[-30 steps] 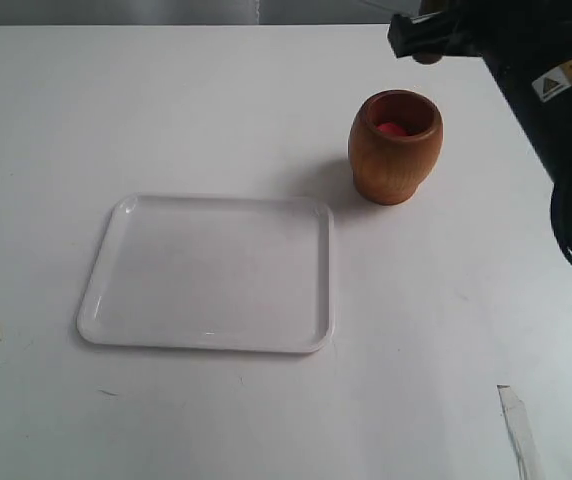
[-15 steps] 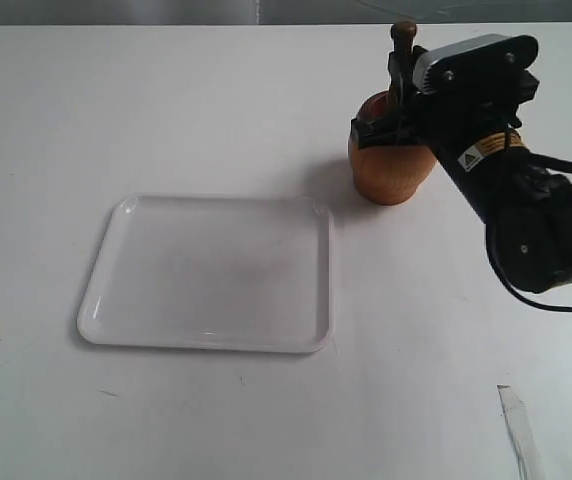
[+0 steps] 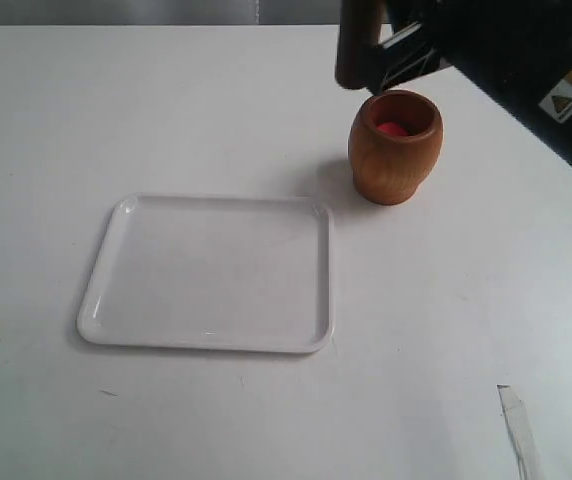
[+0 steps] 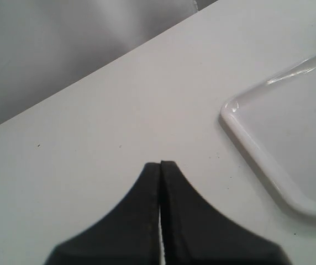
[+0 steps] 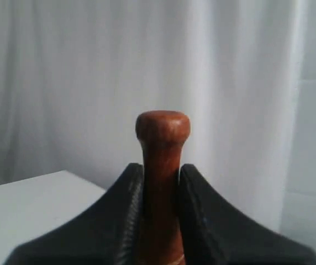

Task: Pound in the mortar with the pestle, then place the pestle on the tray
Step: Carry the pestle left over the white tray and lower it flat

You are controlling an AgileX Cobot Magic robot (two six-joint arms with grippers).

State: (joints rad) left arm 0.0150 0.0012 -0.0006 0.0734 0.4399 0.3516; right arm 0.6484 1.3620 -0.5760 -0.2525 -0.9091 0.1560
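pestle is up in the air, clear of the cup, thick end hanging over the table just beside the mortar on the tray side. the right gripper is pinching it on the thin handle, fingers tight to either side just under the small knob. that's a sensible hold: the knob should work as a stop if it slides. it's rigid wood and looks light, but smooth and polished, and with the heavier end dangling low it could swing or twist in the pinch, so an easy carry is called for.

the mortar stands upright, untouched right now, something red down inside. looks stable on its narrow base, though a sideways knock could tip it.

the tray lies flat, close beside the mortar, nothing on it. glossy and low-rimmed, so a round club set down there may roll.

the left gripper has its fingers pressed together on nothing, hovering over the table near a tray corner.
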